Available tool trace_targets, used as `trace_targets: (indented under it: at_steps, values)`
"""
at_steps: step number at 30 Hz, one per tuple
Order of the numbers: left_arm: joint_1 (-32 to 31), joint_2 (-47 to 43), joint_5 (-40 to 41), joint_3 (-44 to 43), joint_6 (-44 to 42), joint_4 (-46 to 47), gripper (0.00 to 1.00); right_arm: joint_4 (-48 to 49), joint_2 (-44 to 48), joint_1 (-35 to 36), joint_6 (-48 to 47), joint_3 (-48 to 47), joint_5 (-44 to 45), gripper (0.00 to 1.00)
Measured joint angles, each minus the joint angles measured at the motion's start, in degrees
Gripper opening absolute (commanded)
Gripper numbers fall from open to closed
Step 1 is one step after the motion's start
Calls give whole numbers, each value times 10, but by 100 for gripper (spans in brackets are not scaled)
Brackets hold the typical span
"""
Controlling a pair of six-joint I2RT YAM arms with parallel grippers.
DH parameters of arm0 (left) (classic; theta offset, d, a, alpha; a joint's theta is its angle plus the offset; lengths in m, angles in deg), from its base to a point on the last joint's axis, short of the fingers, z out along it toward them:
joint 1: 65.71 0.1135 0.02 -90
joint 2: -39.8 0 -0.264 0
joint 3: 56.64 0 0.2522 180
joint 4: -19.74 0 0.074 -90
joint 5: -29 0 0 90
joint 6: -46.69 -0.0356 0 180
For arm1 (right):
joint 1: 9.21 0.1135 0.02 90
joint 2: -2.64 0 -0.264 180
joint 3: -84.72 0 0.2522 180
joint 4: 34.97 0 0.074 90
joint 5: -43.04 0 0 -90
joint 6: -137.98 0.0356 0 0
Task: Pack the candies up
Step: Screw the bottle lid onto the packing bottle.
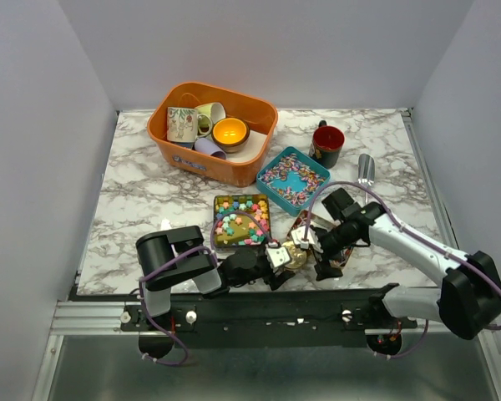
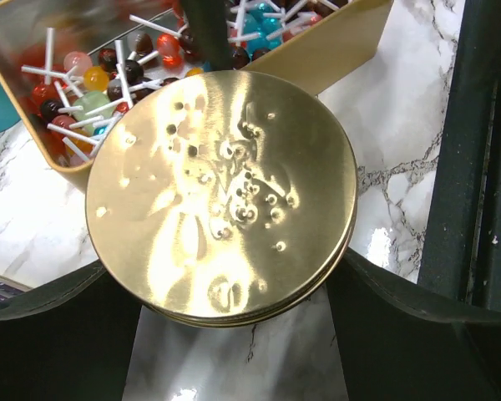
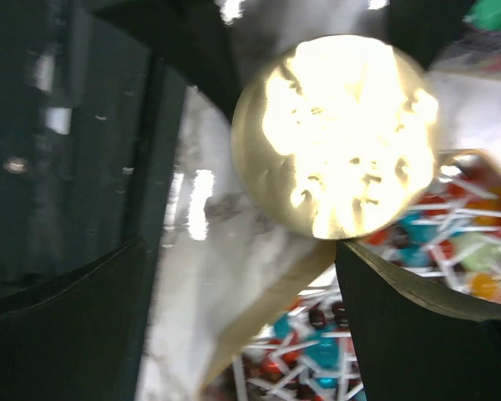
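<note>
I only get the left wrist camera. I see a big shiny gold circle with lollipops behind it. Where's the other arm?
Observer: The right gripper hangs open just across the gold disc from yours, above the lollipop box.
Child: Are there candies I can't see?
Observer: Yes. A square tin full of pastel stars sits just beyond the left gripper.
Child: Any more?
Observer: Farther back on the right, a teal tin holds tiny speckled sweets.
</note>
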Motion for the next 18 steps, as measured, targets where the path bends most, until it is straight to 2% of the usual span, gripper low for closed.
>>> trace_targets:
  at_steps: [3, 9, 13, 18]
  values:
    - [3, 0, 0, -2, 0, -2, 0, -29, 34, 6, 33, 21, -5, 98]
    - [8, 1, 1, -5, 0, -6, 0, -76, 47, -7, 60, 16, 5, 98]
    - [8, 1, 1, -5, 0, -6, 0, -81, 38, -24, 68, -31, 14, 99]
    - [8, 1, 1, -5, 0, -6, 0, -48, -30, -26, 74, -108, -7, 99]
